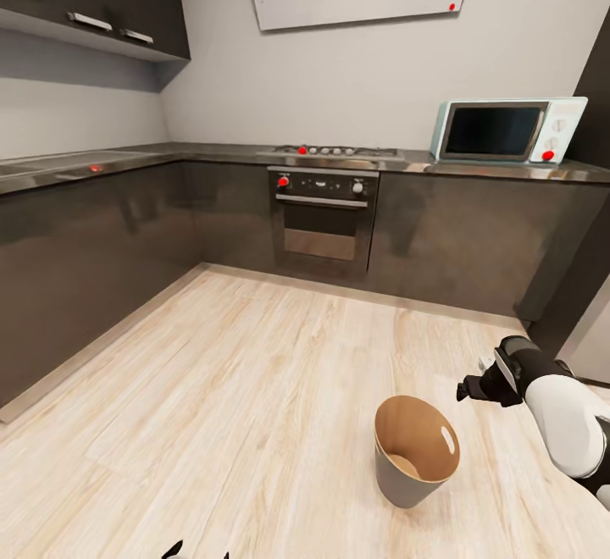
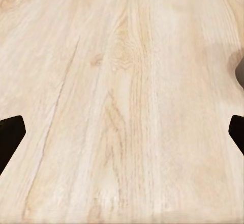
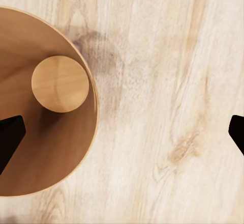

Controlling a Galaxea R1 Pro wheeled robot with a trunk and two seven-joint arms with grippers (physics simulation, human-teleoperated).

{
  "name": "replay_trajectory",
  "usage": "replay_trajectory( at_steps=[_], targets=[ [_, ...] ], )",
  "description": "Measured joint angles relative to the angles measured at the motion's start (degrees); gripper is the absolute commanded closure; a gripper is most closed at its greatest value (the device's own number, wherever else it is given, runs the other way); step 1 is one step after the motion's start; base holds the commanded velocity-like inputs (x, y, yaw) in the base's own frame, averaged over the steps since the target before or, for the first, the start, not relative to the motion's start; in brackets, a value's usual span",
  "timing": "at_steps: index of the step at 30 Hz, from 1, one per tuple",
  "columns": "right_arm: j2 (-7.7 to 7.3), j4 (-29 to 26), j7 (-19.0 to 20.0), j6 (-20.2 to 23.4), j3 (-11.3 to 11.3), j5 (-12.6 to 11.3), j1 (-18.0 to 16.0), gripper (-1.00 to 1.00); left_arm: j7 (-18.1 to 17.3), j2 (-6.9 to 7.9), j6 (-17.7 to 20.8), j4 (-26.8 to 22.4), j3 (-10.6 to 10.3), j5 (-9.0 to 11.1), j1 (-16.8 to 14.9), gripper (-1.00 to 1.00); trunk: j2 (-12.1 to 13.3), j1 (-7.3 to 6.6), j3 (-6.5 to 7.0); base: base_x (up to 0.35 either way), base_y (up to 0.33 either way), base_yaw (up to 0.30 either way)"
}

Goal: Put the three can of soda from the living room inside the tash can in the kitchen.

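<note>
Head view: kitchen corner, dark cabinets running along two walls, oven (image 1: 323,222) built in at the back, light-blue microwave (image 1: 508,130) up on the tabletop (image 1: 212,152). Plenty of bare pale wood floor (image 1: 237,373) out to the cabinet bases. Trash can (image 1: 415,451) standing upright on the floor toward the right, nothing visible inside. Right hand (image 1: 471,389) hanging just above and to the right of its rim; can't tell its state here.

Left wrist view: left hand (image 2: 122,132) spread wide open over bare planks.

Right wrist view: right hand (image 3: 122,132) open too, gripping nothing, one fingertip (image 3: 10,137) over the trash can (image 3: 76,158) interior, the other past its rim over floor.
</note>
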Motion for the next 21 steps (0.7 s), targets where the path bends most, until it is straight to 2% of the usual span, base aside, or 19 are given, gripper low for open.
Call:
replay_trajectory(
  at_steps=[9, 16, 21],
  targets=[
    [-0.08, 0.05, 0.0, 0.0, -0.01, 0.0, 0.0, -1.0, -0.01, 0.07, 0.0, -0.07, 0.14, 0.16, 0.07, -1.0, 0.0, 0.0, 0.0, 0.005, 0.0, 0.0],
    [-0.09, 0.06, 0.0, -0.04, 0.07, 0.02, 0.0, -1.0, -0.01, 0.09, 0.0, -0.08, 0.03, 0.13, 0.05, -1.0, 0.0, 0.0, 0.0, 0.162, 0.044, 0.0],
    [-0.06, 0.06, -0.03, -0.08, 0.09, 0.03, 0.0, -1.0, -0.01, 0.09, 0.0, -0.1, 0.26, 0.23, 0.08, -1.0, 0.0, 0.0, 0.0, 0.055, 0.018, 0.0]
  ],
)
